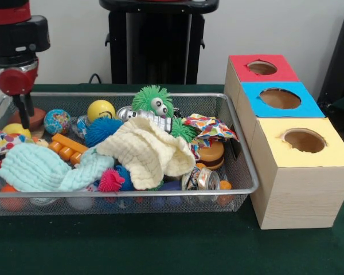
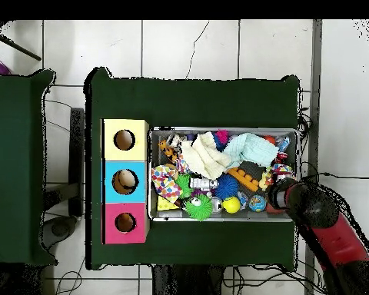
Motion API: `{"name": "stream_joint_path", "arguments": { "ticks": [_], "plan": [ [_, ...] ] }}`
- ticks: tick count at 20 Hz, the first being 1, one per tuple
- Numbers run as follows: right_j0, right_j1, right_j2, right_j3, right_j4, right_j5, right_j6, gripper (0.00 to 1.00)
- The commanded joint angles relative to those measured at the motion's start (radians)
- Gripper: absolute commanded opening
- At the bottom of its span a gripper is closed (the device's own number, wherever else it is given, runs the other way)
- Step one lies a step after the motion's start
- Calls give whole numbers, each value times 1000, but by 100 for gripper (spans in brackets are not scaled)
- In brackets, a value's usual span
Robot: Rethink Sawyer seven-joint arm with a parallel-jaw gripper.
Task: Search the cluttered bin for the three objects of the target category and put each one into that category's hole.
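Since the job is a search-and-sort, the layout fits: green tabletop carries both the wire bin and, touching its side toward 3 o'clock in front view, a wooden box w/ three holes on top. Yellow hole sits closest to camera, blue hole in the middle, red hole farthest, toward 12. Box being right beside the bin keeps each carry short, I'd judge.

Arm comes down at the bin's 9 o'clock end; the tool hangs just inside the rim there, over a brownish item I can't ID. Fingers are fully open and nothing shows between them, so prob. holding nothing, w/ some doubt.

Inside the bin, clutter is piled deep, which is why a search is needed. Cream cloth drapes mid-bin, mint cloth toward 8; both prob. hide stuff underneath. Smaller: green fuzzy toy at 12, blue spiky ball, yellow ball, patterned ball, orange block, pink spiky ball, can at 5.

Target category isn't stated, so can't say which three items count; all loose things are in the bin.
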Motion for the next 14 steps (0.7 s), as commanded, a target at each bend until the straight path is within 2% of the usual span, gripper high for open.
{"name": "stream_joint_path", "arguments": {
  "ticks": [1, 7, 14],
  "plan": [
    [-38, 73, 67, -113, -63, 69, -68, 100],
    [-75, 161, 122, -97, -82, -41, -42, 100],
    [-76, 180, 140, -62, -87, -90, 11, 100]
  ]
}}
